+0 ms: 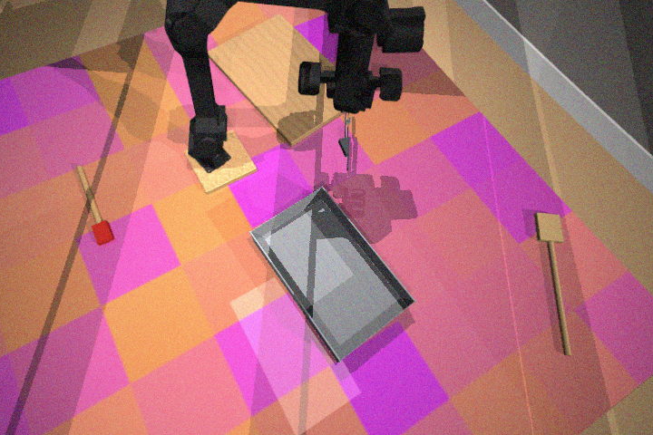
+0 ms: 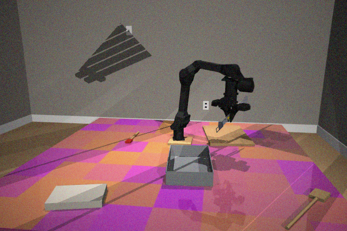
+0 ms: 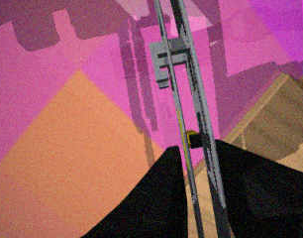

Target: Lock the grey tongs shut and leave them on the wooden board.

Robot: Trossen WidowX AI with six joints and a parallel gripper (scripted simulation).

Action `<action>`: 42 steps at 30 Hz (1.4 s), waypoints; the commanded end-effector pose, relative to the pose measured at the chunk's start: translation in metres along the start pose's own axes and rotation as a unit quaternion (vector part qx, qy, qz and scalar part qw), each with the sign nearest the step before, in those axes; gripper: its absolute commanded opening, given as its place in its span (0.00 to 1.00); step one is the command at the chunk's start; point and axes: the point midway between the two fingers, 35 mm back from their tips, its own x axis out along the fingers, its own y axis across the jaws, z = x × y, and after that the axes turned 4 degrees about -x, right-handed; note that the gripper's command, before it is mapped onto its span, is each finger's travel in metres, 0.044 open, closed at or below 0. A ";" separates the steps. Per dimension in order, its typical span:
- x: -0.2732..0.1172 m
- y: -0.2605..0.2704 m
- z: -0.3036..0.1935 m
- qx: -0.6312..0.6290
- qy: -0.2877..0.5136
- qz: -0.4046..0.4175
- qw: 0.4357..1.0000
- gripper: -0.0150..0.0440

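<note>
My gripper [image 1: 348, 110] [image 2: 230, 120] [image 3: 193, 154] points down and is shut on the grey tongs [image 1: 344, 146] [image 2: 222, 123] [image 3: 202, 114]. The tongs are held in the air, tilted. Their hinge end slants down to the left in the exterior view, and the pale tip end shows faintly higher, behind the gripper. In the wrist view the two arms run close together with a narrow gap, a yellow and black part between them. The lock itself cannot be seen. The wooden board [image 1: 255, 56] [image 2: 210, 132] [image 3: 290, 109] lies below, near the gripper. The roasting tin [image 2: 189, 178] holds no tongs.
A red-headed mallet [image 1: 102, 233] [image 2: 128, 141] lies left of the arm's base. A wooden mallet [image 1: 549, 227] [image 2: 319, 195] lies far right. A white block [image 2: 75, 194] lies at the front left in the exterior view. The tin stands between the arm's base and the front.
</note>
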 end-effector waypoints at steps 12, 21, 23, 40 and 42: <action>-0.002 -0.009 -0.056 -0.103 0.005 0.002 0.995 0.00; -0.003 -0.024 -0.101 -0.187 0.007 0.003 0.982 0.00; -0.003 -0.028 -0.110 -0.205 0.007 0.003 0.979 0.00; -0.005 -0.078 -0.184 -0.358 0.013 0.004 0.934 0.00; -0.005 -0.085 -0.192 -0.375 0.013 0.004 0.927 0.00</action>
